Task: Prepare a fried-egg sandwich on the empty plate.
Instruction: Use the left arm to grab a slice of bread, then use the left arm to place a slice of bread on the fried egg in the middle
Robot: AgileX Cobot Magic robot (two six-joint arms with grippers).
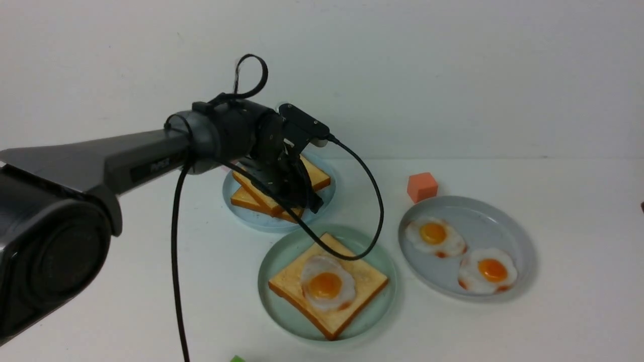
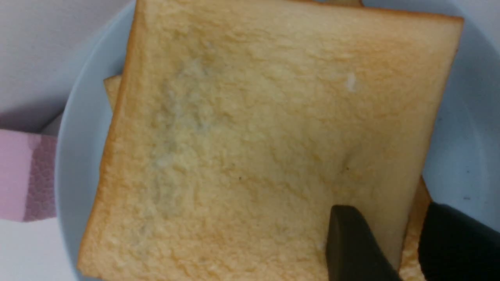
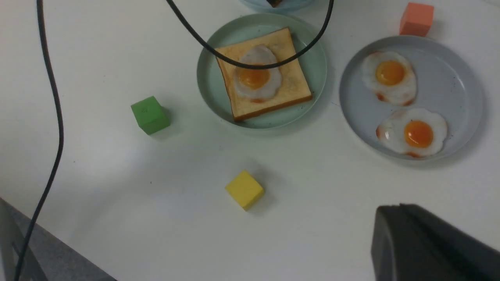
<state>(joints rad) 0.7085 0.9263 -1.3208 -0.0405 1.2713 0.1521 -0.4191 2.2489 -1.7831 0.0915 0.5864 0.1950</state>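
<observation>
On the mint-green plate [image 1: 282,311]: one toast slice [image 1: 289,286] lies flat with a fried egg [image 1: 327,284] on it, yolk up. This is the sandwich [image 3: 265,74] so far, open-faced, with no second slice on top.
Behind the mint-green plate: a light-blue plate [image 1: 241,216] holds a stack of toast [image 1: 249,198], at least two slices, one lying askew on the other.
Left pincer [image 2: 390,222]: lowered onto the corner of that stack. One finger [image 2: 351,246] lies over the top slice [image 2: 254,136] and the other sits just past its crust. The jaws stand apart with the edge between them. I cannot tell whether they are pinching it.
Right pincer [image 3: 422,242]: clenched, with nothing visible in it, well apart from the mint-green plate.
Right of the mint-green plate: a grey-blue plate [image 1: 503,216] carries two spare eggs [image 1: 435,236], side by side.
Loose blocks: an orange cube [image 1: 421,187] sits behind and to the right of the mint-green plate. A green cube [image 3: 150,115] and a yellow cube [image 3: 244,189] lie apart from it. A pink block [image 2: 23,175] sits just beside the light-blue plate.
Done: base slice and egg are in place.
Left to do: grip the top slice, lift it off the stack, carry it to the mint-green plate and lay it over the egg.
Progress, as a judgement: past halfway, with one layer missing.
</observation>
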